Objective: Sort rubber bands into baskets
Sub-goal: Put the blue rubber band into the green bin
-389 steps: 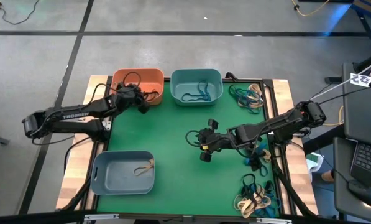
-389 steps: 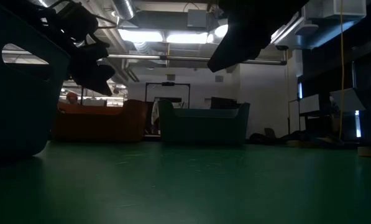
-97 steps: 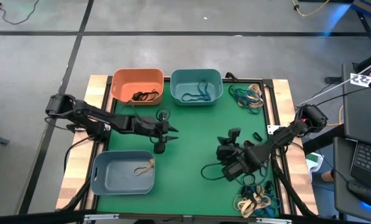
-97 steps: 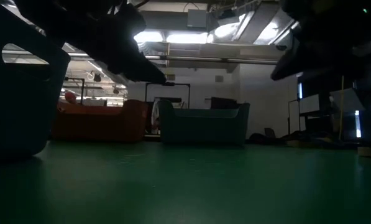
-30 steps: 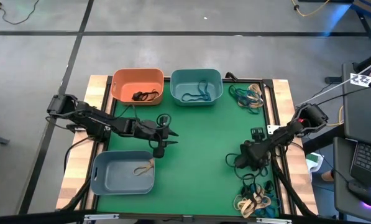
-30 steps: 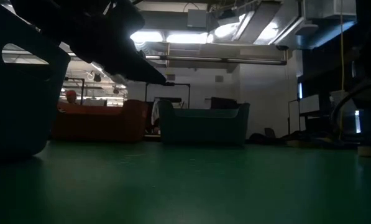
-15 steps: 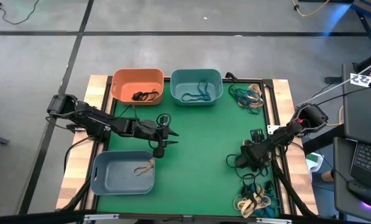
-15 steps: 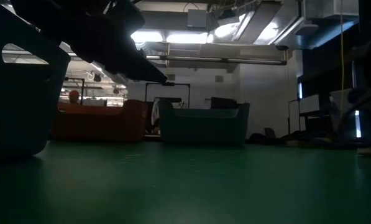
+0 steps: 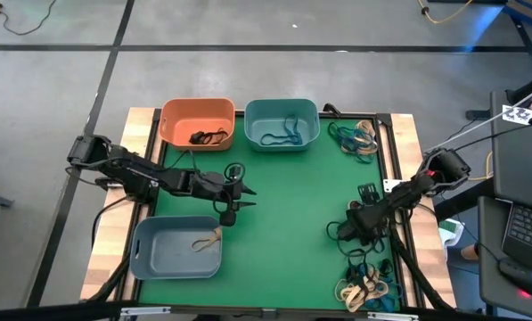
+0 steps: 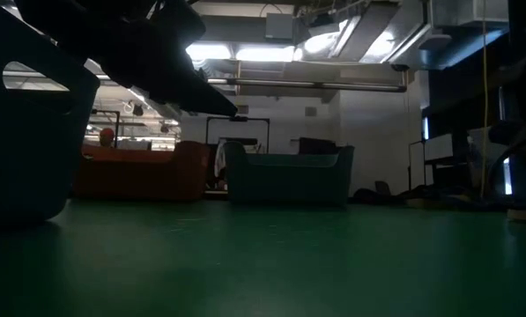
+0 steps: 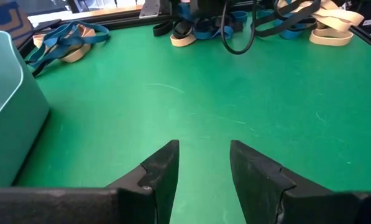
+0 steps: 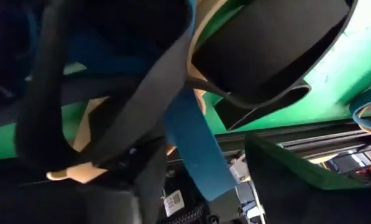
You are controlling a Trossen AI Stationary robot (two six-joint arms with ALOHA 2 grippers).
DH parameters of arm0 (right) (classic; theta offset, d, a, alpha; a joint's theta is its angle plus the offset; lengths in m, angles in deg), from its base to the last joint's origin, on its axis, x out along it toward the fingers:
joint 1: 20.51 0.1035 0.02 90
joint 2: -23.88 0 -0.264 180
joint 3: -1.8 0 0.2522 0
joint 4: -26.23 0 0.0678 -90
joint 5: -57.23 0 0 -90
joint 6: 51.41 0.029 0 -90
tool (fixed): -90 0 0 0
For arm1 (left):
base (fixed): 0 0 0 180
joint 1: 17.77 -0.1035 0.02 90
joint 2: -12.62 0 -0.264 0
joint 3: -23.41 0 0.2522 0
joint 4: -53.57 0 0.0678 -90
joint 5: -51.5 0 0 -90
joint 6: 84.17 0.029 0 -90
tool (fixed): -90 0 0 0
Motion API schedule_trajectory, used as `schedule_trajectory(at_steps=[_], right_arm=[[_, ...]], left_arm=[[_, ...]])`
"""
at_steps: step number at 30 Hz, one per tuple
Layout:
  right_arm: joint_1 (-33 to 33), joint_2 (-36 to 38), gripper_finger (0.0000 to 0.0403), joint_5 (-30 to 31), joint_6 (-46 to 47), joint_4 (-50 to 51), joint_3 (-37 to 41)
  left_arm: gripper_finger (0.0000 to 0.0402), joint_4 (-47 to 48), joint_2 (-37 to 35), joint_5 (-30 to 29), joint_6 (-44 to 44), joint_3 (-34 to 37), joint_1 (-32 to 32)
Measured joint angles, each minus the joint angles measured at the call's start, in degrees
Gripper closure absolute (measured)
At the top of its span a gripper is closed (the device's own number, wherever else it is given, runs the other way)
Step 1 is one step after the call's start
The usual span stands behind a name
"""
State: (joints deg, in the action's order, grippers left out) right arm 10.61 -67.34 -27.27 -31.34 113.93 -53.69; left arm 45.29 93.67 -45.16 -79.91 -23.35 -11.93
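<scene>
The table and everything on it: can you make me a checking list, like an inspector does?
Surface: green mat on a wooden table, bare in the middle.
Job's things: orange basket holds black bands; teal basket holds blue bands; grey-blue basket holds one tan band. Unsorted rubber bands lie in heaps along the right edge.
Clutter: nothing seen.
Grippers: left gripper open and empty, above the mat by the grey-blue basket; right gripper down in the right-edge bands.
Cables: black cables run along both arms.
Surroundings: grey floor; a laptop on a stand at right.
</scene>
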Motion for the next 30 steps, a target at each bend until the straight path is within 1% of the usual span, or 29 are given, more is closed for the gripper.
schedule_trajectory(at_steps=[5,9,11,14,17,23,27,30], right_arm=[[0.0,0.0,0.0292,-0.3,0.0,0.0,0.0],[0.0,0.0,0.0372,-1.1,0.5,2.5,-1.6],[0.0,0.0,0.0394,-0.9,0.5,4.9,-3.6],[0.0,0.0,0.0383,1.1,0.9,7.5,-7.4],[0.0,0.1,0.0376,1.3,0.7,9.1,-10.8],[0.0,0.1,0.0399,3.1,2.7,14.7,-17.9],[0.0,0.1,0.0392,7.5,3.9,16.2,-23.5],[0.0,0.1,0.0395,12.0,4.1,14.4,-27.6]], left_arm=[[0.026,0.0,0.0,0.0,0.3,0.0,0.0],[0.026,0.0,0.0,0.0,0.3,0.0,0.0],[0.026,0.0,0.0,0.0,0.3,0.0,0.0],[0.026,0.0,0.0,-0.1,0.3,0.0,0.0],[0.026,0.0,0.0,-0.1,0.3,0.0,0.0],[0.026,0.1,0.0,-0.1,0.3,0.0,0.0],[0.026,0.1,0.0,-0.1,0.3,0.0,0.0],[0.026,0.0,0.0,-0.1,0.3,0.0,0.0]])
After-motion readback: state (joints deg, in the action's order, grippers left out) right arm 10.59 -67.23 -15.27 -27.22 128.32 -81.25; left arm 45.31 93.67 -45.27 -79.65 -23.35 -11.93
